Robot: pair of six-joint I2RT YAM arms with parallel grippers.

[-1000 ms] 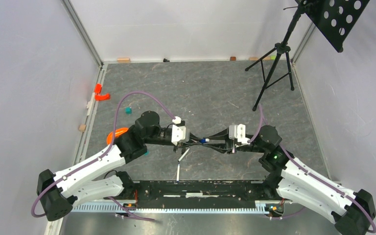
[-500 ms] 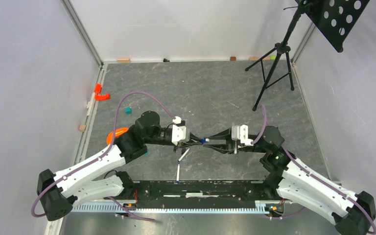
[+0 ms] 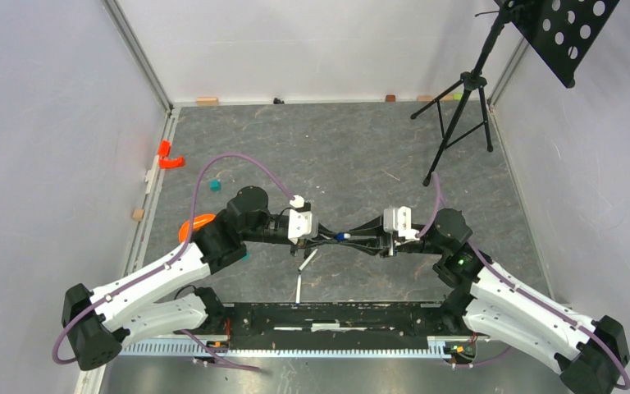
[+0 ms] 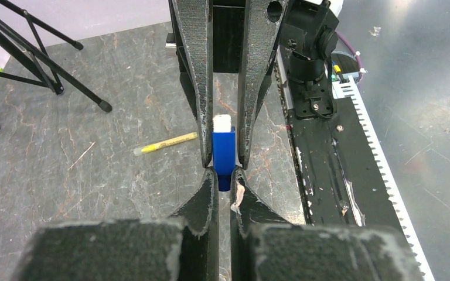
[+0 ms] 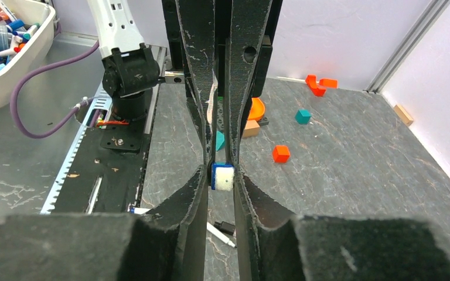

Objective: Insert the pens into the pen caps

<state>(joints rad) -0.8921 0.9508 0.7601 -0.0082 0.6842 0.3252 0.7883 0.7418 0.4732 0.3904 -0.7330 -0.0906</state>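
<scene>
Both grippers meet tip to tip above the middle of the table. My left gripper [image 4: 224,174] is shut on the narrow end of the bright blue pen cap [image 4: 223,149]. A white pen end [image 4: 222,123] sticks out of the cap's far side. My right gripper [image 5: 220,171] is partly open around that white pen [image 5: 223,177], both fingers beside its square end, the blue cap right behind it. In the top view the blue cap [image 3: 340,236] sits between the two wrists. On the table lie a yellow pen [image 4: 165,142], two white pens [image 3: 307,261] [image 3: 298,289] and a black pen cap [image 5: 227,227].
A black tripod stand [image 3: 459,107] occupies the back right. Red blocks [image 3: 168,156], a teal cube [image 3: 214,185] and an orange disc [image 3: 197,223] lie at the left. A red cube [image 5: 280,153] sits near them. A white bin of markers [image 5: 6,47] stands off the table's near side.
The right wrist slid slightly right, then back left toward the left gripper. The left arm has held still with the blue cap.
</scene>
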